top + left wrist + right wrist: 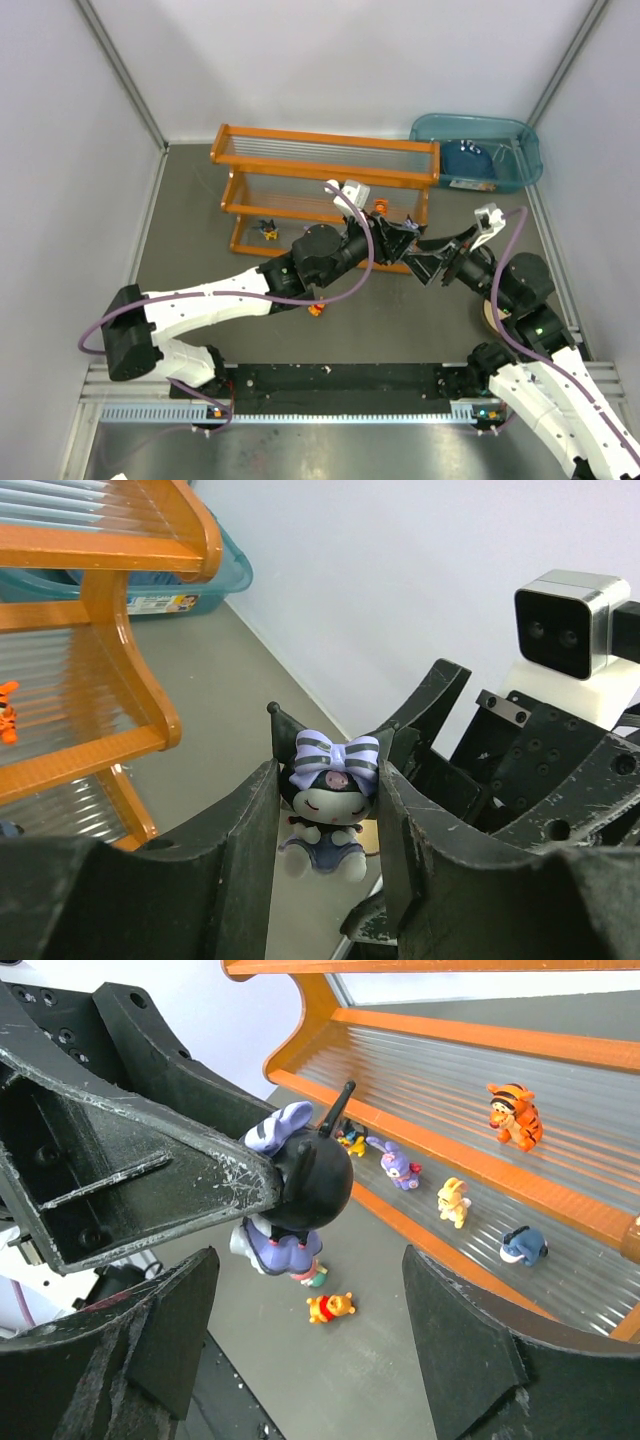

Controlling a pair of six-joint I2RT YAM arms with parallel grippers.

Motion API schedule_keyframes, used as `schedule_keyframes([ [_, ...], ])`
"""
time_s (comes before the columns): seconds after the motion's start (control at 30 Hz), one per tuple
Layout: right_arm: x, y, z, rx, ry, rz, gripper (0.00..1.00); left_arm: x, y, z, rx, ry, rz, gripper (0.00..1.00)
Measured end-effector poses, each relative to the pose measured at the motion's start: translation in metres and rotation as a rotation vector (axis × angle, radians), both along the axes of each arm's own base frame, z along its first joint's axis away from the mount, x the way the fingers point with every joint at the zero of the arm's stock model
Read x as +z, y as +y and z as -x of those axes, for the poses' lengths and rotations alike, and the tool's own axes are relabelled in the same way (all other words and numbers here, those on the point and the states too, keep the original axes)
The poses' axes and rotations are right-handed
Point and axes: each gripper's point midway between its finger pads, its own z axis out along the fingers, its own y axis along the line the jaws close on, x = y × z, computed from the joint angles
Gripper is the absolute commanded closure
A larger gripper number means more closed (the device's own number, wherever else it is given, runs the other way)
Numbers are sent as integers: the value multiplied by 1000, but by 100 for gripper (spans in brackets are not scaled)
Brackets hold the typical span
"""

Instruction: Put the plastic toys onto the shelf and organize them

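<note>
Starting with the arms, we see the left gripper [328, 772] pinching a black figurine with a lilac bow [300, 1175] between its two fingers. It holds the toy in the air off the near right end of the shelf [325, 142], touching neither the rack nor the table [190, 240]. The right gripper [325, 1360] faces it from the right, fingers spread wide with the toy between them.

On the shelf's middle tier stands an orange tiger figurine [515, 1115]. On the lowest tier we count four in a row: a yellow-and-black figurine [350, 1142] farthest left, then a purple rabbit [398, 1163], a pale yellow rabbit [453, 1200] and a dark blue donkey [523, 1245].

A yellow bear in a red top [332, 1308] sits on the table on the near side of the shelf, apart from it.

At the far right, just beside the shelf, the teal bin [525, 150] holds one blue item [465, 158].
</note>
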Motion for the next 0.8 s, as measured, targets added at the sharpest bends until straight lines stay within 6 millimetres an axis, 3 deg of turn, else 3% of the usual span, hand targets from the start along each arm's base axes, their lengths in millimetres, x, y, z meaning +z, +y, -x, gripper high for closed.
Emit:
schedule_keyframes([
  [0.27, 0, -1, -1, -7, -2, 0, 35, -1, -9, 11, -39, 20, 18, 100],
  [0.37, 0, 0, -1, -3, 1, -1, 49, 0, -10, 12, -42, 23, 26, 100],
  [0.4, 1, 1, -1, 2, -2, -1, 58, 0, -10, 12, -42, 25, 25, 100],
  [0.5, 2, 4, 2, 23, -7, -3, 74, -2, -10, 11, -39, 28, 31, 100],
  [0.63, -1, 5, 2, 28, -5, 7, 86, -6, -9, 11, -37, 36, 35, 99],
  [0.8, -12, 5, 4, 43, 16, 46, 94, -18, -7, 13, -40, 60, 42, 89],
])
